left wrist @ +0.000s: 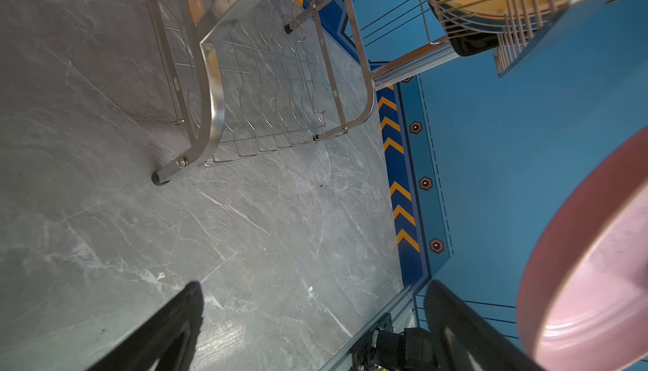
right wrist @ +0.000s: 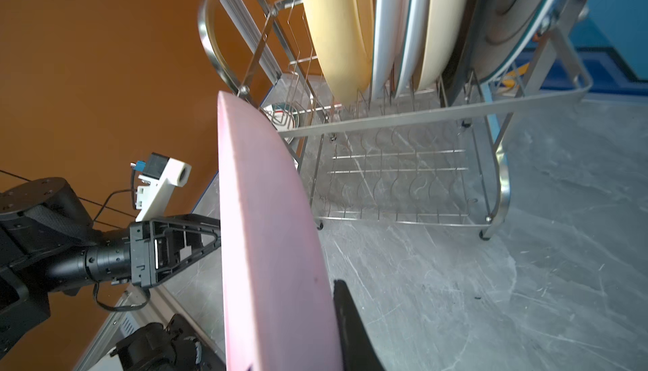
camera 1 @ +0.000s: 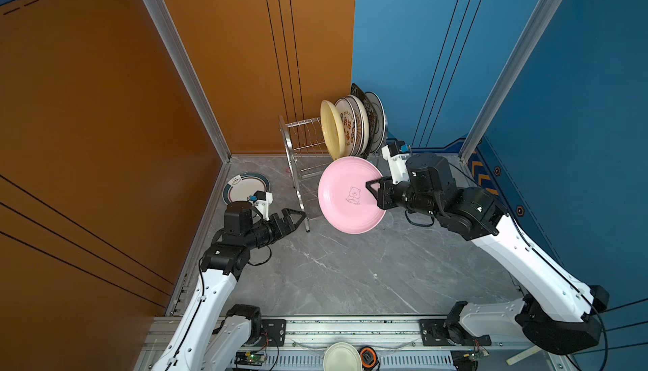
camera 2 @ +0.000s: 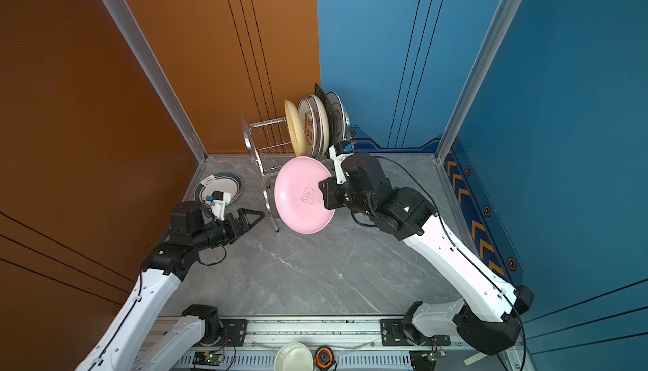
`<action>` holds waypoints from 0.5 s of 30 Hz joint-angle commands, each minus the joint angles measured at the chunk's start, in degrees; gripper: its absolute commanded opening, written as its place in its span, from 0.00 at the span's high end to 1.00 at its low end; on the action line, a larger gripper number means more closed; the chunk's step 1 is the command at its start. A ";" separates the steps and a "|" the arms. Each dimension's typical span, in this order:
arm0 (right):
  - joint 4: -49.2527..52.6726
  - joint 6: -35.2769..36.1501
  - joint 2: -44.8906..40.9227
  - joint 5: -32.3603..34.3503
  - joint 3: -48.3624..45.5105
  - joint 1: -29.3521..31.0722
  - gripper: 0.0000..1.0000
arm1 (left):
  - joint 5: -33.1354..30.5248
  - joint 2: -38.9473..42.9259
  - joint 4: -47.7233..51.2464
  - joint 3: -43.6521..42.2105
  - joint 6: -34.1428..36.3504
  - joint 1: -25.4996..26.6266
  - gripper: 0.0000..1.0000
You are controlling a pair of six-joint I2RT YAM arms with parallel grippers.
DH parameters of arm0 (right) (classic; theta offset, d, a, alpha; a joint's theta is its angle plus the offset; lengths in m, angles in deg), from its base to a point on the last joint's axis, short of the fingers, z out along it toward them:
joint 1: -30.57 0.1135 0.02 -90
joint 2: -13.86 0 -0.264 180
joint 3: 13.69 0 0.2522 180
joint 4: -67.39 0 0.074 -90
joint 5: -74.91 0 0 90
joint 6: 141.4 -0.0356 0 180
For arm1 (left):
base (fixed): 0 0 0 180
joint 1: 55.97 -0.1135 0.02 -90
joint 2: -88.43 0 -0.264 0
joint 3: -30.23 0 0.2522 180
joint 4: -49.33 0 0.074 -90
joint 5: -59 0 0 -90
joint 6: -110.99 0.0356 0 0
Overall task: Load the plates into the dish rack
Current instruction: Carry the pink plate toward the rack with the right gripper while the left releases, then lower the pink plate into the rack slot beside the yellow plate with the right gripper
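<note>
We reckon the right pincer [camera 1: 372, 190], clamped on one rim of the round pink plastic plate [camera 1: 347, 201] held tilted just in front of the shiny steel wire dish rack [right wrist: 403, 115], cd let it slip or clip a rail, w/ left pincer [camera 1: 298, 216] wide open & empty; grey marble-look desk [camera 1: 350, 274], orange wall [camera 1: 105, 106] & blue wall [camera 1: 561, 106] around.

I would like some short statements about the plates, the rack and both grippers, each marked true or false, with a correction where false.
1. The right gripper holds the pink plate by its rim, off the table. True.
2. The left gripper is shut on a plate. False: it is open and empty.
3. The teal-rimmed plate stands in the rack. False: it lies flat on the table, left of the rack.
4. The rack's lower tier holds no plates. True.
</note>
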 commanded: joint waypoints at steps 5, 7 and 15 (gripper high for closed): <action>4.14 5.98 7.18 22.07 15.15 6.47 0.97 | -6.20 -0.41 6.10 2.85 5.52 -0.37 0.01; 4.15 7.98 10.08 26.29 19.73 8.05 0.98 | -7.14 -0.63 6.97 3.25 6.28 -0.29 0.02; -6.10 19.37 19.36 40.98 30.17 12.79 0.98 | -10.07 -1.35 8.65 4.07 7.84 0.37 0.02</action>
